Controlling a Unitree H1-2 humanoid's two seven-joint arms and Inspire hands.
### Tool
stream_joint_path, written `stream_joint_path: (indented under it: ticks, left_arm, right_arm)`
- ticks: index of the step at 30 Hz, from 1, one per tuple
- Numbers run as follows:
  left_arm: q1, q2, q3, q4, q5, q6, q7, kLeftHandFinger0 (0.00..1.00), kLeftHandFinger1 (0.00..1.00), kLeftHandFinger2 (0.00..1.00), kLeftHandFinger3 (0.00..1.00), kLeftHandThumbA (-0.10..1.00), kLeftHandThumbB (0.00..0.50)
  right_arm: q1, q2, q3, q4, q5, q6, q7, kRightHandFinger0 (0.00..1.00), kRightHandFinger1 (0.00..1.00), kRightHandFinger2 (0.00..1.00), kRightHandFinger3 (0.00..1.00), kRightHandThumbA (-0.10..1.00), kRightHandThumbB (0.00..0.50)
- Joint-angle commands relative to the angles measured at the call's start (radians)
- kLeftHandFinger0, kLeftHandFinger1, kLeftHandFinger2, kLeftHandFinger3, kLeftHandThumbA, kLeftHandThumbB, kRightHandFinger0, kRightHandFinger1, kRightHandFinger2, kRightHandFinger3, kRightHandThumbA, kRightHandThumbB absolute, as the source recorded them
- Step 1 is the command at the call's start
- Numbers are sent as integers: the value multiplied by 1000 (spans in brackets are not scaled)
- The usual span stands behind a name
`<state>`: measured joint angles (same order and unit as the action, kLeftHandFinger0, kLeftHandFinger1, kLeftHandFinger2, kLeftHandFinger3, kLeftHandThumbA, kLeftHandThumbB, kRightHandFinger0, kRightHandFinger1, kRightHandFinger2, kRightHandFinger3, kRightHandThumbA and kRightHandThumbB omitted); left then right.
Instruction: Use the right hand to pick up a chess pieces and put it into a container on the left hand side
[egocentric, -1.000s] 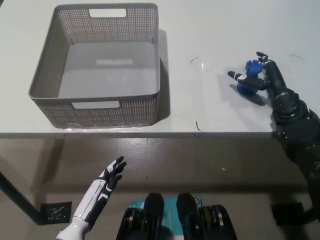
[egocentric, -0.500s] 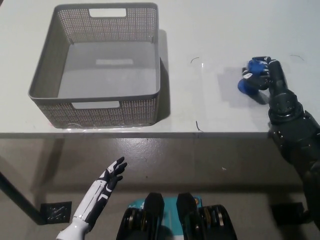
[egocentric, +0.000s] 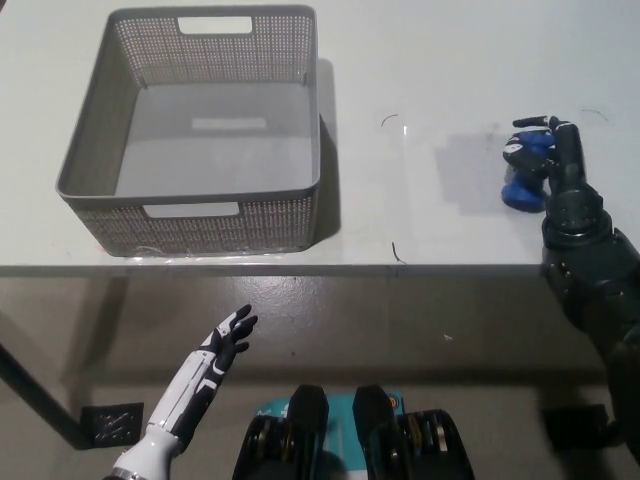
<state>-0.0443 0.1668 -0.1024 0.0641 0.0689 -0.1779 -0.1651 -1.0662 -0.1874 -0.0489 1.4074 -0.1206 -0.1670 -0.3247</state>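
So the black right hand (egocentric: 548, 150) is over at the far right of the white surface (egocentric: 430, 220), and its fingers are wrapped around a blue chess piece (egocentric: 524, 172). The piece looks tilted, with its round base (egocentric: 520, 194) showing below and left of the hand and its top tucked in among the fingers. I can't tell whether the base is touching the surface or just above it; there's a soft shadow on the surface just to its left. The forearm comes up from the bottom right corner and crosses the front edge of the surface.

The grey basket (egocentric: 190, 215) sits on the left part of the surface, well apart from the piece. It's a square mesh thing with cutout handles on the near and far walls, and nothing shows inside, just the plain bottom. Its near wall is close to the front edge of the surface.

The white left hand (egocentric: 228, 342) is down low at the lower left, below the surface edge and over the brownish floor (egocentric: 420, 320), holding nothing, fingers spread apart and pointing up and to the right.

A couple of tiny dark marks are on the surface between the basket and the piece, too small to make out.
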Motion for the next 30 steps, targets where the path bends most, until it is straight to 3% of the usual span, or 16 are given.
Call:
stream_joint_path:
  ticks: [1, 2, 6, 10, 12, 23, 26, 30]
  left_arm:
    - [-14, 14, 8, -16, -21, -25, -13, 1000, 1000, 1000, 1000, 1000, 207]
    - [-15, 13, 9, -13, -21, -33, -13, 1000, 1000, 1000, 1000, 1000, 203]
    - [-14, 12, 9, -12, -24, -33, -16, 1000, 1000, 1000, 1000, 1000, 201]
    - [-14, 13, 8, -8, -18, -34, -15, 1000, 1000, 1000, 1000, 1000, 207]
    - [-12, 12, 6, -12, -16, -30, -14, 1000, 1000, 1000, 1000, 1000, 204]
    - [-9, 11, 6, -18, -12, -26, -13, 1000, 1000, 1000, 1000, 1000, 190]
    - [-11, 10, 6, -14, -11, -35, -11, 1000, 1000, 1000, 1000, 1000, 190]
    - [-15, 13, 5, -8, -3, -39, -10, 1000, 1000, 1000, 1000, 1000, 184]
  right_arm:
    - [-68, -5, -1, -18, 16, -42, -49, 0, 222, 714, 709, -100, 144]
    - [-75, -4, -2, -21, 19, -46, -48, 0, 257, 760, 751, -100, 138]
    - [-108, 5, -4, -52, 25, -74, -46, 0, 240, 759, 779, -100, 149]
    - [-133, 17, 8, -87, 16, -103, -44, 0, 238, 723, 766, -100, 131]
    - [-147, 26, 15, -106, 7, -105, -53, 0, 259, 719, 761, -100, 146]
    - [-221, 92, 68, -239, -35, -82, -50, 0, 306, 783, 798, -100, 108]
    - [-237, 115, 76, -254, -28, -117, -40, 0, 294, 767, 757, -100, 122]
    - [-299, 172, 103, -252, -41, -73, -49, 0, 312, 776, 770, -100, 130]
